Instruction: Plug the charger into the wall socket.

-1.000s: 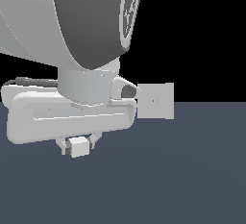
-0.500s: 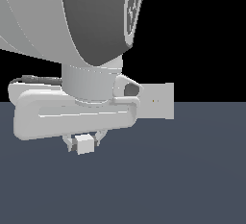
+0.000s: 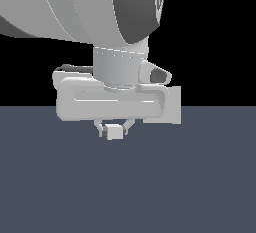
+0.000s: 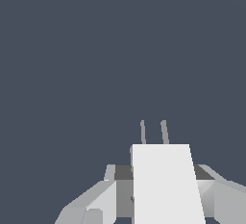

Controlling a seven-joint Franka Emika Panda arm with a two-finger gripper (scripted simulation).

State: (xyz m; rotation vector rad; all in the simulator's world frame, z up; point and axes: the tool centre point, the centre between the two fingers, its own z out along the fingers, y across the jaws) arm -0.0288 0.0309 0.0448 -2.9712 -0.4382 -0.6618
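Claw carried charger rightward, now hiding wall socket

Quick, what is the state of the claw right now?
Claw: closed on the charger, holding it above the floor.

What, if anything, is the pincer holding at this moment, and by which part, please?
The pincer holds the charger by its two opposite side faces, a finger on each; its two prongs stick out free ahead.
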